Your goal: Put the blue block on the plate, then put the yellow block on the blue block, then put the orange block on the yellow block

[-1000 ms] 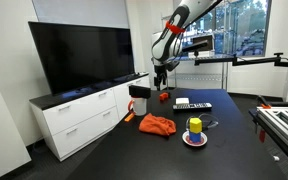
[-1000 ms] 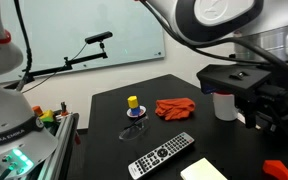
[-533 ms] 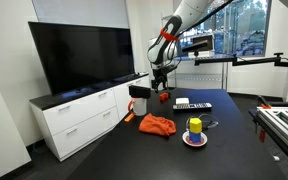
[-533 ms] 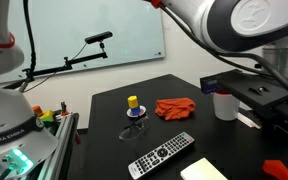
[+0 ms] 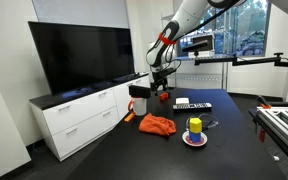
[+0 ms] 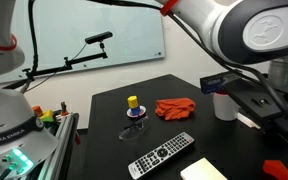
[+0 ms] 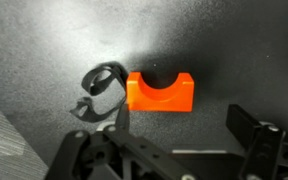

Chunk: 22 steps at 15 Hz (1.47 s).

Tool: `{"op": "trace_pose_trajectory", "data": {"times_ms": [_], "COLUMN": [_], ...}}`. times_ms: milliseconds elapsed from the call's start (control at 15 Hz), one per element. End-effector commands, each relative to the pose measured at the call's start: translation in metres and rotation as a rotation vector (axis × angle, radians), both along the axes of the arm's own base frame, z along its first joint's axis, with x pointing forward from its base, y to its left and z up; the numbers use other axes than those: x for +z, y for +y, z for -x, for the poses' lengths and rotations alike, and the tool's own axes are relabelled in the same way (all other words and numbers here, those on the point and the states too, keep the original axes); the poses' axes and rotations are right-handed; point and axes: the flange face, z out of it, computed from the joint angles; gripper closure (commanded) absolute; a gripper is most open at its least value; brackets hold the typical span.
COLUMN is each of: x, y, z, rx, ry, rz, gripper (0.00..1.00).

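Observation:
The orange block (image 7: 161, 92), with an arched notch on top, lies on the black table; it also shows in an exterior view (image 5: 164, 97). My gripper (image 7: 169, 150) is open and empty, just short of the block, with nothing between its fingers. In an exterior view the gripper (image 5: 161, 90) hangs right above the block. The yellow block (image 5: 195, 125) sits on the blue block (image 5: 194, 136) on the plate (image 5: 194, 142), apart from my gripper. The stack also shows in an exterior view: the yellow block (image 6: 132, 102), the blue block (image 6: 133, 111) and the plate (image 6: 133, 117).
An orange cloth (image 5: 156, 125) (image 6: 174, 108) lies between plate and block. A remote (image 5: 192, 105) (image 6: 162, 153) and a white cup (image 6: 224, 105) stand nearby. A black ring-shaped piece (image 7: 102, 85) lies beside the orange block. A TV on a white cabinet (image 5: 79, 120) borders the table.
My arm has swung and lowered toward the orange block. The gripper stays open. The stack on the plate has not moved.

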Motion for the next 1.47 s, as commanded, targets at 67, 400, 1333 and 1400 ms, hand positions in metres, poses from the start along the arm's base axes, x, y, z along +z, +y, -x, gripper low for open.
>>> {"op": "trace_pose_trajectory", "data": {"times_ms": [67,400,1333,1400], "x": [0.002,0.000,-0.014,-0.014], "y": [-0.017,-0.020,-0.018,-0.018], "z": [0.001,0.006,0.007,0.006], "rx": [-0.047,-0.060,-0.059,-0.057], "ry": [-0.011,-0.004,0.006,0.005], "rz": [-0.028,-0.038,-0.038,-0.035], "gripper": [0.00,0.00,0.26,0.34]}}
